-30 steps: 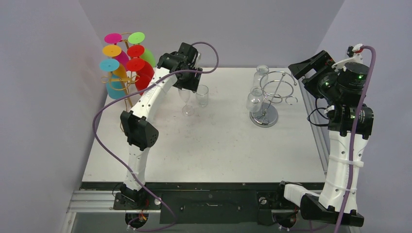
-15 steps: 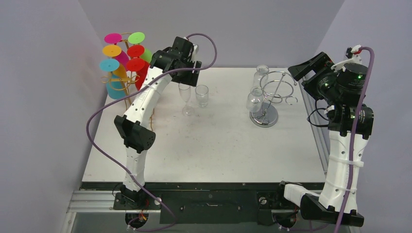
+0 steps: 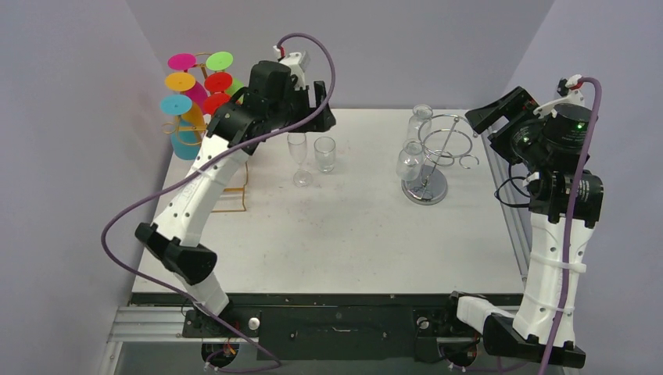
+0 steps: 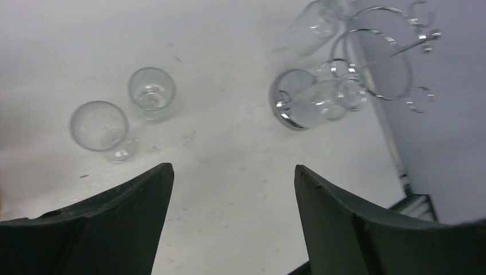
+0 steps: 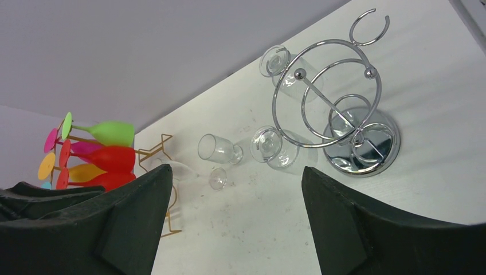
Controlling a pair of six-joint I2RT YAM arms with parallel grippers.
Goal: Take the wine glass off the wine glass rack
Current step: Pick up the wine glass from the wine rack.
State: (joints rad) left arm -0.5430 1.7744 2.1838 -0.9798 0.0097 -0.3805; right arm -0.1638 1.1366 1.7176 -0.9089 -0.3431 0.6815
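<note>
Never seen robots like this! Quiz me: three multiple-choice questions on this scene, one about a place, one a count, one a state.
1. The tall glass and short glass stand: A) between the coloured glasses and the chrome rack; B) beside the arm bases; C) inside the chrome rack.
2. Hanging glasses on the chrome rack: A) one; B) two; C) four.
3. The left gripper is: A) shut on a glass; B) open and empty; C) shut on a cable.
Answers: 1A, both stand on the table between them; 2B, two bowls hang there; 3B, its fingers are spread, nothing between.
</note>
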